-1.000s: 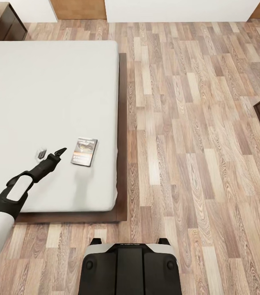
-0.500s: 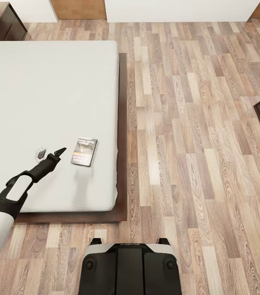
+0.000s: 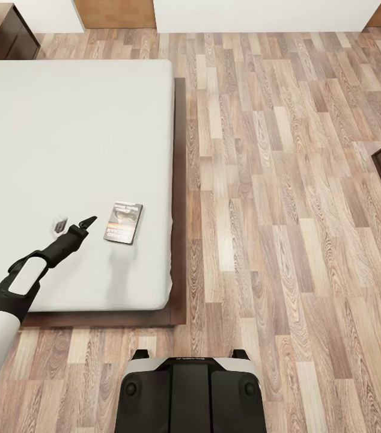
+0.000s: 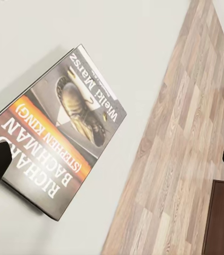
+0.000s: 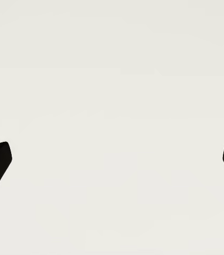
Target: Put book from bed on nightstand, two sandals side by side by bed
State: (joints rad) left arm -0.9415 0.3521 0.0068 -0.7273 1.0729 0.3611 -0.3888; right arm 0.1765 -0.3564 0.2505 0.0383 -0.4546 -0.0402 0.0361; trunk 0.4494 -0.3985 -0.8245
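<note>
Head view shows the robot's black wheeled base [image 3: 190, 394] on the wood-plank floor [image 3: 286, 210] at the foot of the low white-mattressed bed [image 3: 64, 150]. The left gripper [image 3: 73, 226] hovers spread wide and empty just beside the small grey paperback book with the orange band [image 3: 123, 222], which lies near the mattress's right edge. The right gripper [image 5: 112, 159] is likewise spread and empty. The dark reddish-brown nightstand [image 3: 1, 30] stands bare of the book beyond the far corner, so judging by this, nothing is yet moved.

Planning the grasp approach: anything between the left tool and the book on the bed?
Nothing visible. The open left tool hovers beside the thin grey-and-orange paperback book, which lies flat on the plain white mattress, with bare sheet between them.
</note>
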